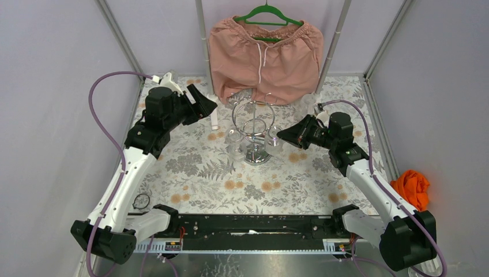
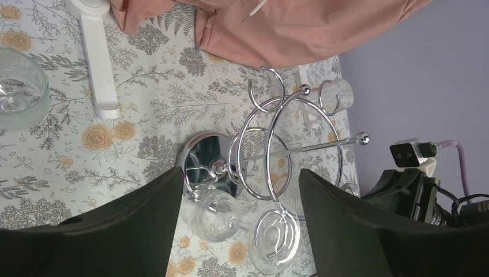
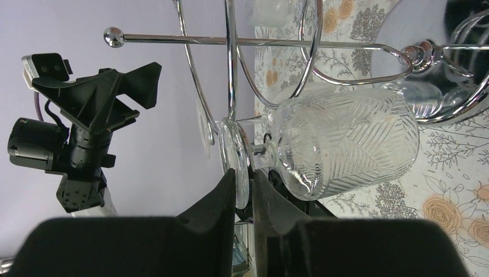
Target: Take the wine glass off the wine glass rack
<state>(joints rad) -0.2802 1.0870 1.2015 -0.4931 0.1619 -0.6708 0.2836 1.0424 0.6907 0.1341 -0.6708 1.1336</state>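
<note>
Judging from the right wrist view, had the right tool (image 3: pixel 242 173) pinched almost shut on the thin foot disc of the clear cut-pattern wine glass (image 3: pixel 346 144), hung bowl-down in a loop of the shiny chrome wire rack (image 3: pixel 259 40) standing midway on the floral tabletop (image 1: pixel 196 167). Had the left tool (image 2: pixel 240 176) spread wide, empty, just short of the rack and not bracing it. Could have lost that edge-on hold on slick glass and dropped it. Could equally have snagged the stem by pulling across the loop rather than out through its gap, tipping the unheld rack and knocking the second clear glass (image 1: pixel 235 144) hanging beside.
</note>
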